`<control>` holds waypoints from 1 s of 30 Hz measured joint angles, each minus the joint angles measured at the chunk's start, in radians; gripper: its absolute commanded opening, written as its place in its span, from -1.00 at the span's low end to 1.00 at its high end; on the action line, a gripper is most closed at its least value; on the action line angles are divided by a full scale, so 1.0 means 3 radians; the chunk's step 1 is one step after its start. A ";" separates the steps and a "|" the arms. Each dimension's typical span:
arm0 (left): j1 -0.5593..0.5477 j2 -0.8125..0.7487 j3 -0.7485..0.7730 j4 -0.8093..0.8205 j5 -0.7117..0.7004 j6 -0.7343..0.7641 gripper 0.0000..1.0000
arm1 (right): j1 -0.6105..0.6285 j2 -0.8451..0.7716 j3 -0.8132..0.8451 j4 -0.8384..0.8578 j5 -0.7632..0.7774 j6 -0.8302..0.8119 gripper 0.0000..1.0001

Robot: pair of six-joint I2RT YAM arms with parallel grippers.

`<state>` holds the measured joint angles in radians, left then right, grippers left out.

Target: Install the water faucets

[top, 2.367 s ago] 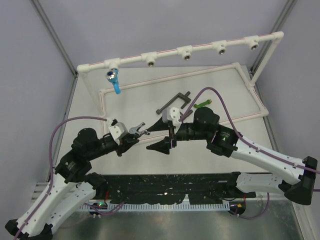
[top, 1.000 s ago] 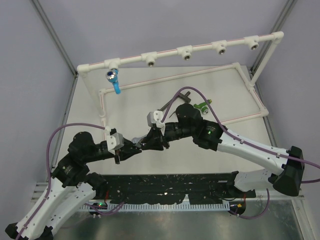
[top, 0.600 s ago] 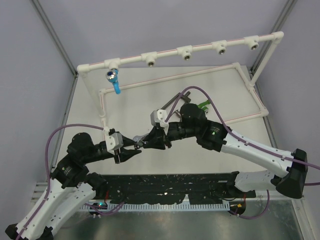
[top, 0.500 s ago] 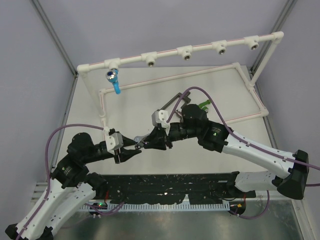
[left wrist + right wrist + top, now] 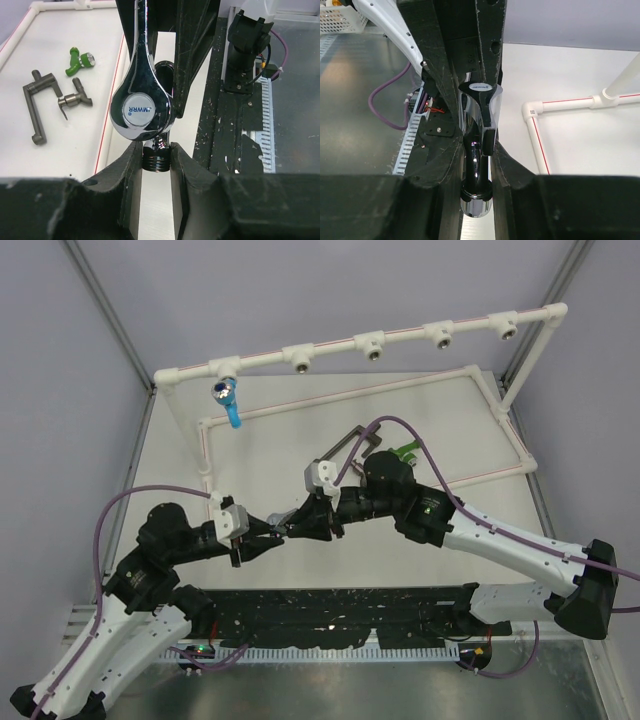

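Observation:
The chrome faucet (image 5: pixel 284 527) hangs above the table between my two grippers. My left gripper (image 5: pixel 156 150) is shut on its threaded end, with both jaws touching the thread. My right gripper (image 5: pixel 476 150) is shut on the chrome faucet's (image 5: pixel 477 200) spout, and the capped handle (image 5: pixel 142 107) shows above the left jaws. In the top view the left gripper (image 5: pixel 266 534) and right gripper (image 5: pixel 298 524) meet tip to tip. A blue faucet (image 5: pixel 229 397) sits in the left socket of the white pipe frame (image 5: pixel 330 348). A green faucet (image 5: pixel 405 451) and dark faucets (image 5: pixel 347 445) lie on the table.
Several open sockets (image 5: pixel 373 348) line the frame's top rail. The frame's lower loop (image 5: pixel 205 445) borders the white table on the left. In the left wrist view the green faucet (image 5: pixel 80 59) and two dark faucets (image 5: pixel 41 97) lie to the left. A black mat (image 5: pixel 330 612) fronts the bases.
My left jaws spread for a moment, then shut again on the chrome faucet's threaded end. The right gripper closed on the faucet and moved slightly left.

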<state>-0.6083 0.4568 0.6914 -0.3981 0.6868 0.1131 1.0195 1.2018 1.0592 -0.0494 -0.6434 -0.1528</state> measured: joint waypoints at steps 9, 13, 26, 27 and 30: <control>0.0000 0.0003 0.0000 -0.0009 0.0022 0.0005 -1.00 | -0.0009 -0.0015 -0.0036 0.0093 0.0028 0.0033 -0.53; 0.0000 -0.0013 0.0000 -0.0009 0.0022 0.0001 -1.00 | -0.0009 -0.0013 -0.0036 0.0100 -0.0009 0.0064 -0.06; 0.0000 -0.0032 -0.0001 -0.0009 0.0019 -0.0003 -1.00 | 0.0008 0.0209 -0.0033 0.0212 -0.0107 0.0140 -0.25; 0.0000 -0.0032 -0.0001 -0.0011 0.0017 -0.0003 -1.00 | 0.0013 0.0230 -0.0033 0.0212 -0.0112 0.0153 -0.27; 0.0003 -0.0033 -0.0008 -0.0015 0.0005 -0.0003 -1.00 | 0.0015 0.0243 -0.0028 0.0219 -0.0122 0.0172 -0.30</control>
<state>-0.6075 0.4469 0.6891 -0.4026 0.6884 0.1123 1.0241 1.2747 1.0508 0.0162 -0.6800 -0.1013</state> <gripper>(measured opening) 0.177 0.364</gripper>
